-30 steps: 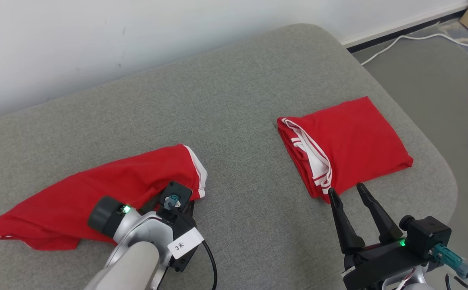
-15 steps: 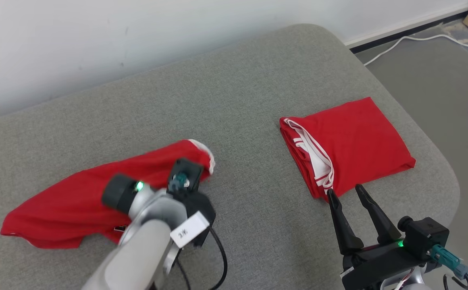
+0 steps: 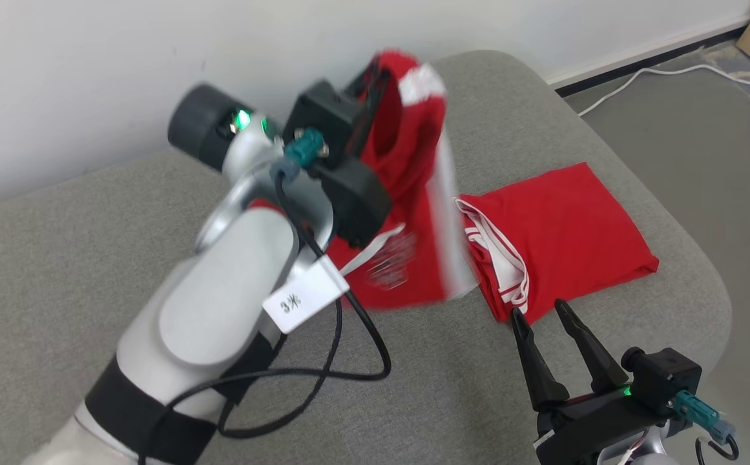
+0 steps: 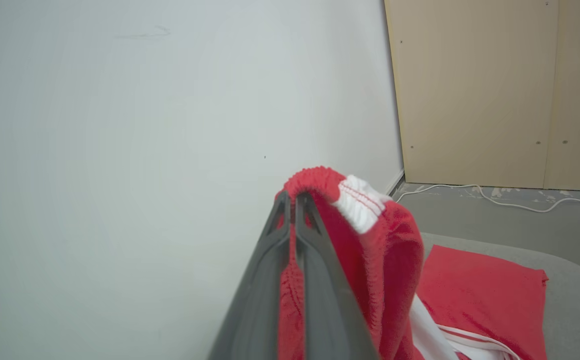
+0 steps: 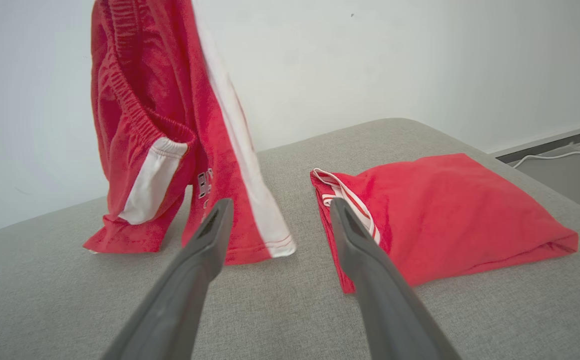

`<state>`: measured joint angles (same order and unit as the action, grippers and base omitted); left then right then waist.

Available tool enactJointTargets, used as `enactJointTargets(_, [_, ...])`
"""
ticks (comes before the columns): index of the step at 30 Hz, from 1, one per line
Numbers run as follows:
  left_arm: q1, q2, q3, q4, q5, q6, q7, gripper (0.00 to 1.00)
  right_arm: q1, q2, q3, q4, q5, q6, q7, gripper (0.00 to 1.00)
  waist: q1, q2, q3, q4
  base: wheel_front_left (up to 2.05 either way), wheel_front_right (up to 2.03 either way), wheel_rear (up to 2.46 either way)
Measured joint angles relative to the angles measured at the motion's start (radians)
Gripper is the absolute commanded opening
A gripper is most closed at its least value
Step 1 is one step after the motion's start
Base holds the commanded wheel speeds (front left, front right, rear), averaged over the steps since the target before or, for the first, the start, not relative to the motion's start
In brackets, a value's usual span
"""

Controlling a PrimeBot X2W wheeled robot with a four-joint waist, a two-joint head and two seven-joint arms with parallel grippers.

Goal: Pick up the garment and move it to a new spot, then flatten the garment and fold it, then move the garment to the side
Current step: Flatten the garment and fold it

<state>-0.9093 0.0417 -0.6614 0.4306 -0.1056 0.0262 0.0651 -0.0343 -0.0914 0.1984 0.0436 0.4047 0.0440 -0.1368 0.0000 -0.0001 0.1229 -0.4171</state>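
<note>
Two red garments in the head view. Which is ours, and how far along is it? (A)

The red shorts [image 3: 413, 148], I judge. The left gripper [image 3: 375, 77] has them hoisted above the padded grey surface [image 3: 90, 245], fingers shut on the top edge. So the pick-up is nearly done. Carrying them to a new spot, flattening, folding and setting aside all remain. The folded red garment [image 3: 562, 226] near the right edge looks like finished work. The right gripper [image 3: 539, 310] hovers just short of it, fingers spread wide and empty. (B)

Any writing? (A)

A white tag [image 3: 294, 300] on the left arm reads "3" plus a mark I can't make out. White print on the shorts is blurred. (B)

Left wrist view? (A)

Both fingers [image 4: 324, 290] are pressed together with the elastic waistband pinched between them, and a white stripe drapes over the tip. (B)

Right wrist view? (A)

The shorts hang tall, and both leg hems hang just clear of the surface. White lettering by one leg is too small to read. The open fingers [image 5: 190, 280] frame the gap between shorts and folded piece, touching neither. (B)
</note>
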Motion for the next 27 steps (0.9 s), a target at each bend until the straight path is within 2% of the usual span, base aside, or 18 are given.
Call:
enactJointTargets(5, [-0.057,-0.005,0.044,-0.03,-0.027,0.02,-0.014,0.0,0.004,0.001,-0.002,0.004,0.0,0.0,-0.005,1.0,-0.0001,0.0,-0.011,-0.007,0.0,0.0,0.0])
enactJointTargets(9, [-0.028,0.002,0.075,0.004,-0.045,0.036,-0.004,0.0,0.022,-0.003,-0.024,-0.008,0.008,-0.002,-0.015,1.0,-0.0001,0.0,-0.012,0.002,0.0,0.0,0.0])
enactJointTargets(17, [0.25,0.144,0.087,0.069,-0.063,0.045,0.019,0.0,0.045,-0.026,-0.045,-0.024,0.009,-0.009,-0.019,1.0,-0.0001,0.0,-0.005,0.059,0.0,0.0,0.0])
enactJointTargets(27, [0.404,0.233,0.133,0.139,-0.109,0.053,0.012,0.0,0.045,-0.038,-0.042,-0.039,0.008,-0.009,-0.016,1.0,-0.0001,0.0,-0.001,0.167,0.0,0.0,0.0])
